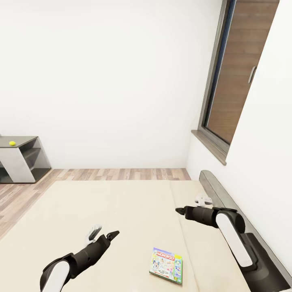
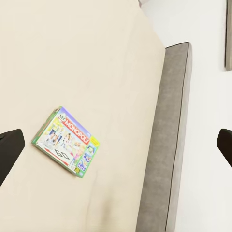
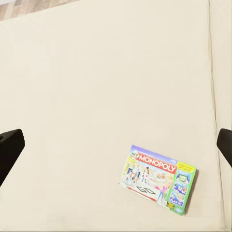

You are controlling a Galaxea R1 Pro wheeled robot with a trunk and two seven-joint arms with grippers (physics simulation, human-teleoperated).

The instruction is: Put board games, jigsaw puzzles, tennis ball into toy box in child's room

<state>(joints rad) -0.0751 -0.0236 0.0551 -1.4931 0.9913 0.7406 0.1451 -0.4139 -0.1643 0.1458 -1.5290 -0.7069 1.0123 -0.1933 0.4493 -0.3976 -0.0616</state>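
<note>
One board game, a flat white-green Monopoly box (image 1: pixel 166 265) (image 2: pixel 66 141) (image 3: pixel 158 178), lies face up on the beige bed (image 1: pixel 134 211). My left gripper (image 1: pixel 103 233) (image 2: pixel 116 145) hovers open to the box's left, above the mattress. My right gripper (image 1: pixel 190 205) (image 3: pixel 116 145) is open above the bed beyond the box, near the headboard (image 1: pixel 225 194). Both hold nothing. A small yellow-green tennis ball (image 1: pixel 12 143) rests on a grey desk (image 1: pixel 22 142) far left; I cannot tell if this is the table. The toy box is out of view.
A white wall stands behind the bed, with a dark-framed window (image 1: pixel 235 77) and its sill at the upper right. Light wood-plank floor (image 1: pixel 24 190) runs between the bed's far edge and the desk. The grey-brown headboard (image 2: pixel 169 140) lines the bed's right side.
</note>
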